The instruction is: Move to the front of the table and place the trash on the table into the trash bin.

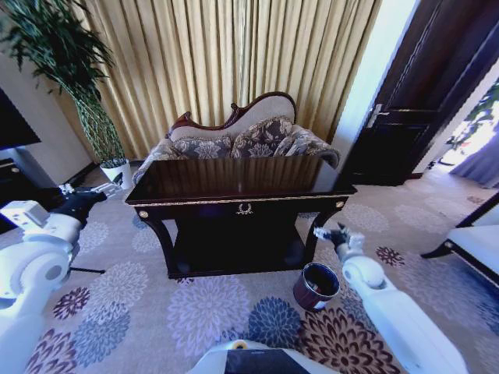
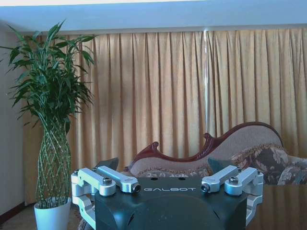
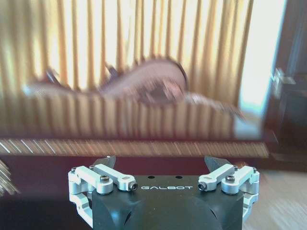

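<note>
Over on the left, a tall plant [image 1: 66, 70] stands in a white pot [image 1: 115, 170] against the gold curtain [image 1: 234, 62]. The left gripper [image 1: 111, 186] hangs just off the table's left end, near that pot, and in its wrist view its fingers [image 2: 106, 165] stand wide apart with nothing between them.

At the centre, the table [image 1: 242, 191] stands square in front of the robot, long and dark, with a gold emblem on its front edge and a low shelf beneath. Its glossy top mirrors the curtain; I can make out no trash on it from here. Behind it, touching or nearly so, sits a patterned sofa [image 1: 242, 136] with a carved wooden back.

Further right, the bin [image 1: 316, 285] stands upright on the flowered carpet [image 1: 156, 312], just beside the table's front right leg. The right gripper [image 1: 330, 232] hovers above the bin and close to that leg; its fingers [image 3: 105, 162] are spread too, holding nothing. A dark door [image 1: 421, 93] stands beyond the table's right end.
</note>
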Controlling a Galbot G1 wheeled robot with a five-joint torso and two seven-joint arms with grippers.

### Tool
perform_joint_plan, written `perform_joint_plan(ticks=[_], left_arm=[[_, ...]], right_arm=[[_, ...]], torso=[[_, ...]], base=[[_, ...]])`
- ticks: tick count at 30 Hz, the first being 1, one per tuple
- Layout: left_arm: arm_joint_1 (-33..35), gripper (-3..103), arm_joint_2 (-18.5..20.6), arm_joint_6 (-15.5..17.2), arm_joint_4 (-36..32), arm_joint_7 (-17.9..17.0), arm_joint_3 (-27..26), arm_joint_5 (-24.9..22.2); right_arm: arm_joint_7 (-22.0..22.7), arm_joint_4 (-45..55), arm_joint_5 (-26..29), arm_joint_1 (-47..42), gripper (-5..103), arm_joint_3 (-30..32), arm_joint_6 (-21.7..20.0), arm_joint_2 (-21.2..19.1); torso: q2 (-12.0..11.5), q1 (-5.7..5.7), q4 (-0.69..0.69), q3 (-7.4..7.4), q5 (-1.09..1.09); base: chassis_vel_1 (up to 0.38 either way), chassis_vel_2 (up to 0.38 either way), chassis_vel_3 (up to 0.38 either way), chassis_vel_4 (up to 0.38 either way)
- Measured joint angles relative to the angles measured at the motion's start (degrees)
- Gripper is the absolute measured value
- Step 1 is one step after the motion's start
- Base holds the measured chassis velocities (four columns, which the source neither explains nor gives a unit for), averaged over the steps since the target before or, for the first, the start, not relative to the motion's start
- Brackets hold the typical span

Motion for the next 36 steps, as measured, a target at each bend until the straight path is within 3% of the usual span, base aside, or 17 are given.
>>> perform_joint_plan(ticks=[3,11,36], left_arm=[[0.0,100,-0.1,-0.4,-0.2,0.0,-0.2,0.1],[0.7,100,-0.1,-0.6,-0.3,-0.1,-0.6,0.2],[1.8,100,-0.5,0.1,-1.2,-0.2,-0.5,0.4]], right_arm=[[1.2,8.4,2.3,-1.0,100,1.7,-1.3,-1.3],[2.1,15.5,4.2,-2.2,100,3.6,-2.8,-2.6],[2.1,19.3,5.6,-3.3,100,6.0,-4.3,-3.3]], torso=[[0.0,0.0,0.0,0.0,0.0],[0.0,0.0,-0.01,0.0,0.02],[0.0,0.0,-0.01,0.0,0.02]], base=[[0.0,0.0,0.0,0.0],[0.0,0.0,0.0,0.0],[0.002,-0.001,-0.001,0.002]])
